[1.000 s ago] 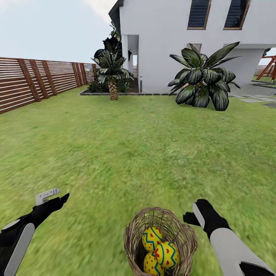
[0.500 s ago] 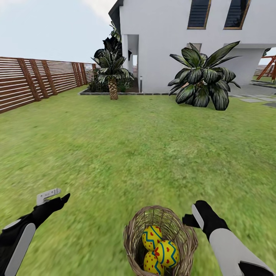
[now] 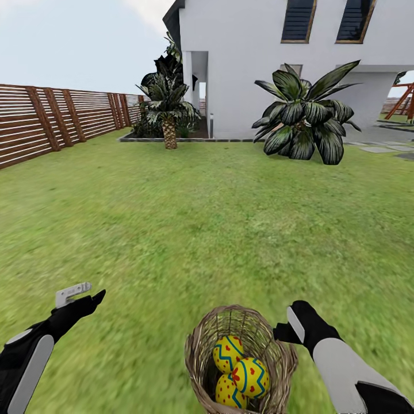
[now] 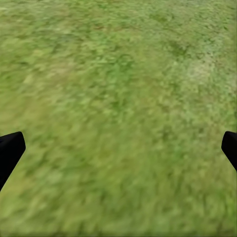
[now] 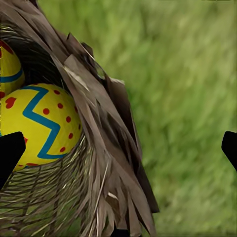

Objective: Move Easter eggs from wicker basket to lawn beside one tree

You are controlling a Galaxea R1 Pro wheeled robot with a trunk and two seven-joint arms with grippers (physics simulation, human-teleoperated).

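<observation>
The brown wicker basket (image 3: 202, 368) stands on the lawn (image 3: 190, 230) at the bottom centre of the head view. In it lie three yellow Easter eggs (image 3: 228, 352) (image 3: 251, 376) (image 3: 228, 393) with blue zigzag bands and red marks. My right gripper (image 3: 287, 329) is open just beside the basket's right rim. In the right wrist view, the basket's rim (image 5: 106, 148) lies between the spread fingertips (image 5: 10, 155), with one egg (image 5: 39, 123) and part of another inside. My left gripper (image 3: 86, 297) is open over bare grass, well left of the basket. The tall bare-trunk tree is out of view.
A white house (image 3: 259, 63) stands far ahead, with a short scaly-trunk palm (image 3: 168, 112) and a big dark-leaved bush (image 3: 307, 115) before it. A brown slatted fence (image 3: 52, 121) runs along the left. Grey stepping stones (image 3: 376, 150) lie at far right. Wide grass stretches ahead.
My right gripper has sunk slightly beside the basket's rim. The left arm and the eggs have stayed where they were.
</observation>
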